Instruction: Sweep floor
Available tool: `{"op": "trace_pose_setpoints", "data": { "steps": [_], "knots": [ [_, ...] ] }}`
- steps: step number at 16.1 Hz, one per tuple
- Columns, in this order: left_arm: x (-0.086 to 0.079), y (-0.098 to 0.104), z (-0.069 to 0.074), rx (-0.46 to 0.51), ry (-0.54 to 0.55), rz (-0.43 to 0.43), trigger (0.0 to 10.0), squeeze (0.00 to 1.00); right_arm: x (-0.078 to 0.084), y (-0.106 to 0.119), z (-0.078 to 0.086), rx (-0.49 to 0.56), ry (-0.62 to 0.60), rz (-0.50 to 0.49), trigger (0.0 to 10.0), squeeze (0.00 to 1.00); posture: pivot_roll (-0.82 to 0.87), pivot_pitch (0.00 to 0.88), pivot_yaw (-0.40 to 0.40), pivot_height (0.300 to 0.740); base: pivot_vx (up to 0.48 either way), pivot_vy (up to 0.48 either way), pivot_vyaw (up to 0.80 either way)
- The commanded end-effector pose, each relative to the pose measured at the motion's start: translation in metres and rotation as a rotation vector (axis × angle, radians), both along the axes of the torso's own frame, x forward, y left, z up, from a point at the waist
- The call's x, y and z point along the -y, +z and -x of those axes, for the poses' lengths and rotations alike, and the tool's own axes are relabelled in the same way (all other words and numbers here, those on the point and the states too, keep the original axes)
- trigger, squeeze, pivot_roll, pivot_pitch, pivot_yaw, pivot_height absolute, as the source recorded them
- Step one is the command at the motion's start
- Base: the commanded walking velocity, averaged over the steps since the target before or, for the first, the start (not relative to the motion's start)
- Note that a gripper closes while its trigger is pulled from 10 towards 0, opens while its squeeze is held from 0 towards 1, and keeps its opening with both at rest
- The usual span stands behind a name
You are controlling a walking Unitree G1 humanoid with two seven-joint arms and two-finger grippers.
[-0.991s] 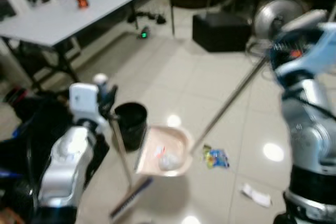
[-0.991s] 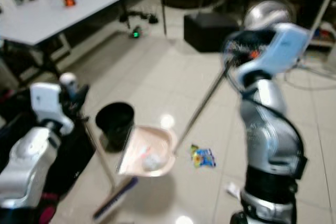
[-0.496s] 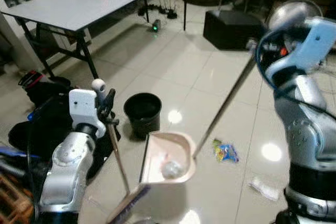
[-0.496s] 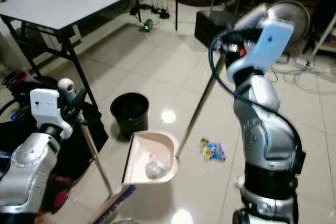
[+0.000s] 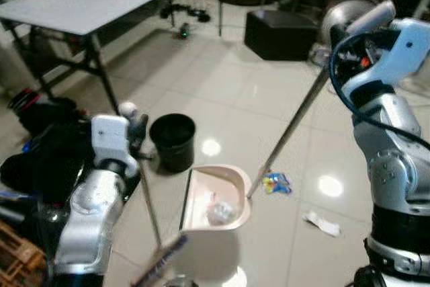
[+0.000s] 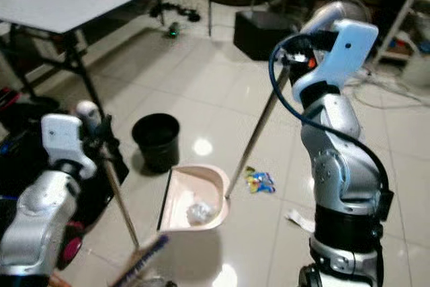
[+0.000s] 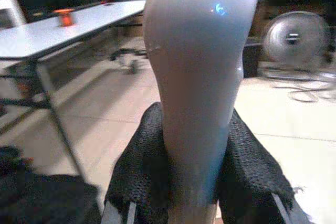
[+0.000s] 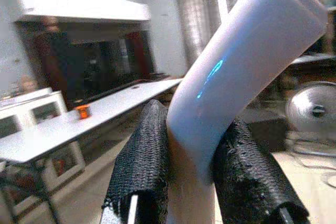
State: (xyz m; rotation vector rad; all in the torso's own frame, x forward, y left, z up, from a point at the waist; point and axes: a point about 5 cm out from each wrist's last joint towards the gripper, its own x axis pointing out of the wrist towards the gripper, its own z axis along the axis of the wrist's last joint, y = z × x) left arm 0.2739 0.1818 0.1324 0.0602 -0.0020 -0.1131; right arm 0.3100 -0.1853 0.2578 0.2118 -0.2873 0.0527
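Left tool (image 7: 194,192) clamped with mesh-padded fingers on the smooth rounded broom handle (image 7: 197,77); thin pole slanting down from it to blurred bristles (image 5: 158,263). Just beyond, beige scoop-shaped dustpan (image 5: 213,199) held above glossy tiled floor (image 5: 222,92), crumpled scrap inside. Right tool (image 8: 194,182) gripping the dustpan's pale handle (image 8: 231,77) up high. Past the pan, colourful wrapper (image 5: 276,182), round black bin (image 5: 173,140), grey table (image 5: 87,1)
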Motion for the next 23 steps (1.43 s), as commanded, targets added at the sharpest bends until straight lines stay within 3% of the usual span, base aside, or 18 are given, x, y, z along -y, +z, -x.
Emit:
{"op": "trace_pose_setpoints", "data": {
  "steps": [1, 10, 18, 23],
  "knots": [
    [-0.001, 0.012, -0.003, 0.046, -0.001, -0.009, 10.0, 0.00, 0.001, 0.010, 0.000, 0.042, -0.006, -0.006, 10.0, 0.00, 0.00, 0.000, 0.039, 0.740, 0.000, 0.000, 0.00],
    [0.005, 0.016, -0.005, 0.073, 0.007, 0.012, 10.0, 0.00, 0.004, 0.025, -0.004, 0.070, -0.019, 0.008, 10.0, 0.00, 0.00, 0.000, 0.023, 0.740, 0.000, 0.000, 0.00],
    [0.005, 0.016, -0.005, 0.074, 0.003, 0.024, 10.0, 0.00, 0.010, 0.037, -0.007, 0.125, -0.028, -0.046, 10.0, 0.00, 0.00, 0.000, 0.026, 0.740, 0.278, 0.000, 0.00],
    [0.003, 0.016, -0.003, 0.073, 0.005, 0.023, 10.0, 0.00, 0.006, 0.040, -0.008, 0.123, -0.005, -0.006, 10.0, 0.00, 0.00, 0.000, 0.020, 0.740, 0.306, 0.000, 0.00]
  ]
}}
